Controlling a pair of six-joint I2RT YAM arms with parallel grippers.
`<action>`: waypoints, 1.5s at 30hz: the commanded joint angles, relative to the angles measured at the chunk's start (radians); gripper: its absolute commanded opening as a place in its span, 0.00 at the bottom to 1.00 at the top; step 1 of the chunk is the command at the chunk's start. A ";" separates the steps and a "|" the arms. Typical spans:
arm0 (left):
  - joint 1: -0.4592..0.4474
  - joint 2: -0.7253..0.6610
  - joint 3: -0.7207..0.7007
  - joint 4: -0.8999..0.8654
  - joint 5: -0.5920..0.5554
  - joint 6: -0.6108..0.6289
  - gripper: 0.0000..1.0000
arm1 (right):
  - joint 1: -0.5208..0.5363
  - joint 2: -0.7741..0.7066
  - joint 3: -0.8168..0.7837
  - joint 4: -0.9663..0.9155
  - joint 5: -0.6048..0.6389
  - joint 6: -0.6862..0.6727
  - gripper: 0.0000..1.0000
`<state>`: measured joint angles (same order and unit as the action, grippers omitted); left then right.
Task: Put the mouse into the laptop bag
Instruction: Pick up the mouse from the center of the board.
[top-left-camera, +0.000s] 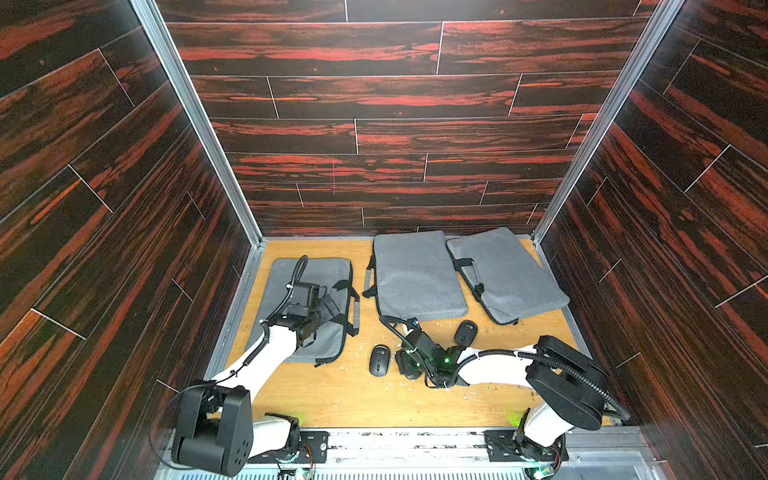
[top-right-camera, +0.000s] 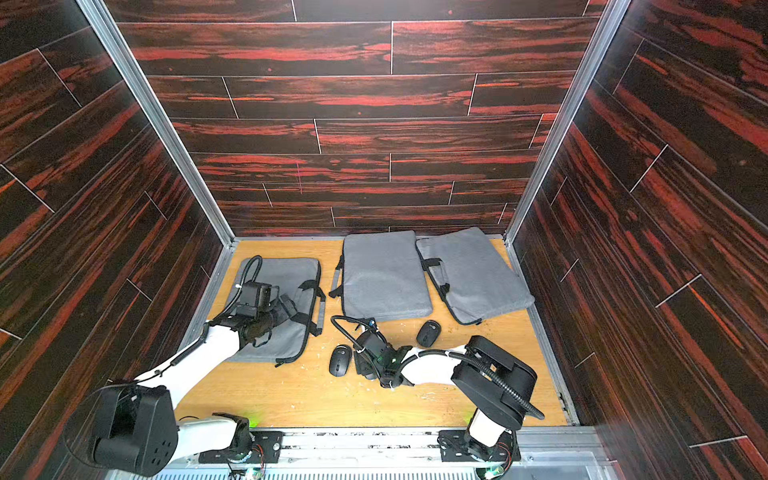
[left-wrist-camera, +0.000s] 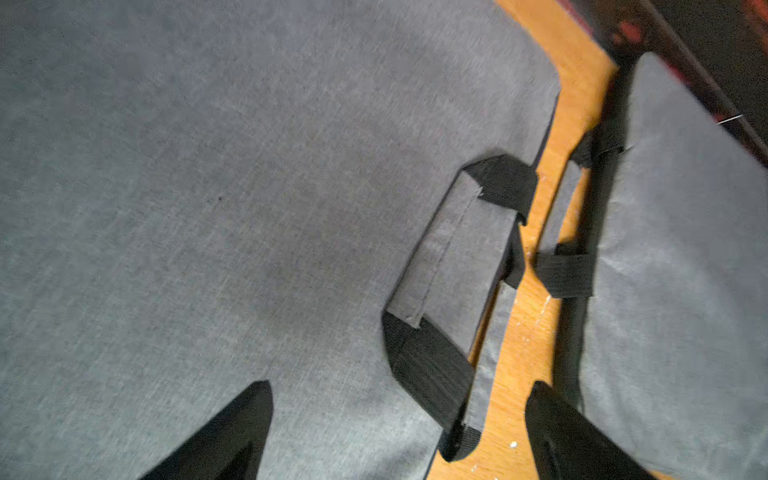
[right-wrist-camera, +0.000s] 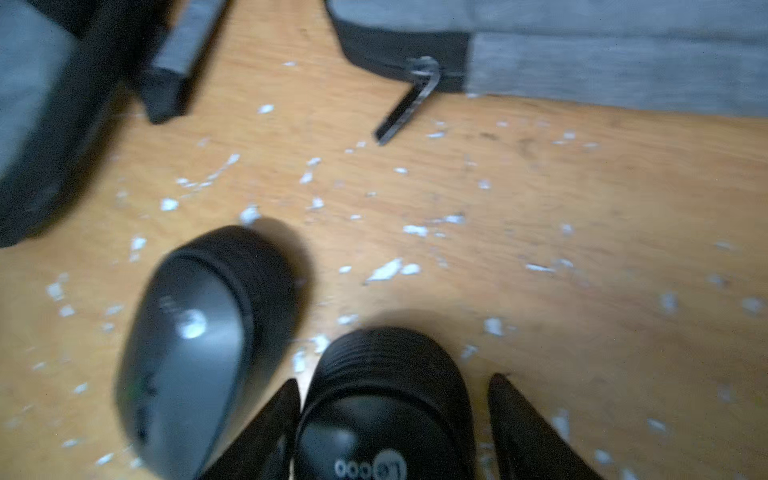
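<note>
The right gripper sits low over the table, its two black fingers spread to either side of a black mouse. One finger touches the mouse's flank. On the opposite side a strip of wood shows between finger and mouse, so the jaws stand apart around it rather than clamped. The mouse lies flat on the wooden table. White lettering on its back, upside down in the wrist view and cut by the frame edge, seems to read "Lecoo".

Just beside the gripper, toward the left arm, lies a second mouse with a grey top and a small pale mark too blurred to read. Beyond the fingertips is a corner of the middle bag, its metal zipper pull resting on the wood. Behind the gripper's wrist, on its right, a third mouse lies near that bag's edge, and the far bag lies further right. White flecks dot the table all around.

Well apart on the other side, the left gripper is spread wide with nothing in it, above the grey laptop bag, which lies flat. The bag's handle, with black strap ends, lies just ahead of its fingers.
</note>
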<state>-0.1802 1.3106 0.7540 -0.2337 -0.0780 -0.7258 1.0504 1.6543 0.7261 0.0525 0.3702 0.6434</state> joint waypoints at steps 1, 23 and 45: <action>-0.004 0.016 0.018 0.010 -0.003 0.002 0.98 | 0.040 0.034 -0.005 -0.177 0.045 0.039 0.71; -0.016 0.041 0.032 -0.001 -0.024 0.014 0.97 | 0.036 -0.039 0.004 -0.134 0.036 0.052 0.52; -0.068 -0.083 0.028 -0.030 -0.039 0.155 0.95 | -0.051 -0.233 0.098 -0.078 0.121 -0.025 0.45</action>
<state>-0.2428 1.2320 0.7837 -0.2428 -0.1085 -0.6083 1.0130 1.4624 0.7975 -0.0605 0.4576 0.6304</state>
